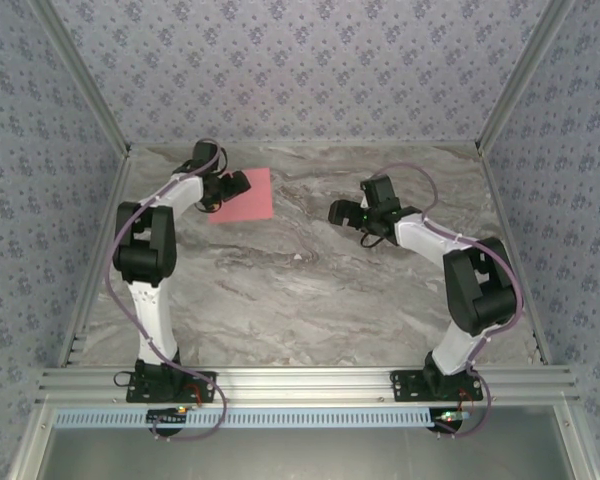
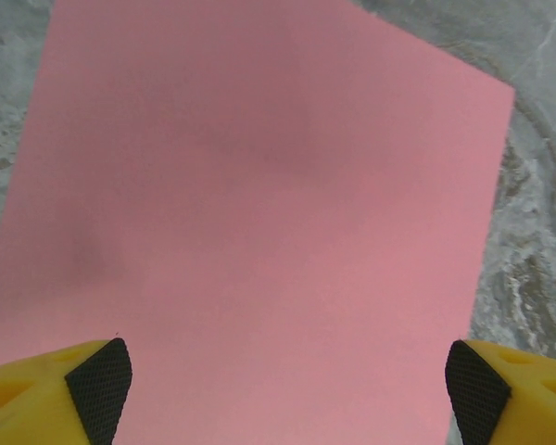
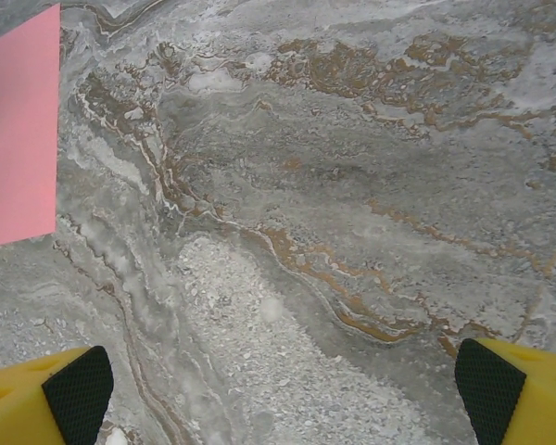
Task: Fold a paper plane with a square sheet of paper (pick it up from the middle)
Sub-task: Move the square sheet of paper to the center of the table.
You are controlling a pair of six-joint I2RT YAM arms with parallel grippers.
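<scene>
One square sheet of paper [image 1: 254, 200], lying flat near the table's [image 1: 310, 285] far-left corner. Over it the left gripper [image 1: 232, 185], jaws spread wide. Also the right gripper [image 1: 342, 212], jaws likewise wide apart, over bare marble near the far edge's middle.

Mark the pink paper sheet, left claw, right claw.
Square salmon-pink paper sheet [image 1: 252, 195], top view, its bare right half.
Left claw [image 2: 287, 382], left wrist view, midway between fingertips.
Right claw [image 3: 284, 391], right wrist view, midway between fingertips.
</scene>
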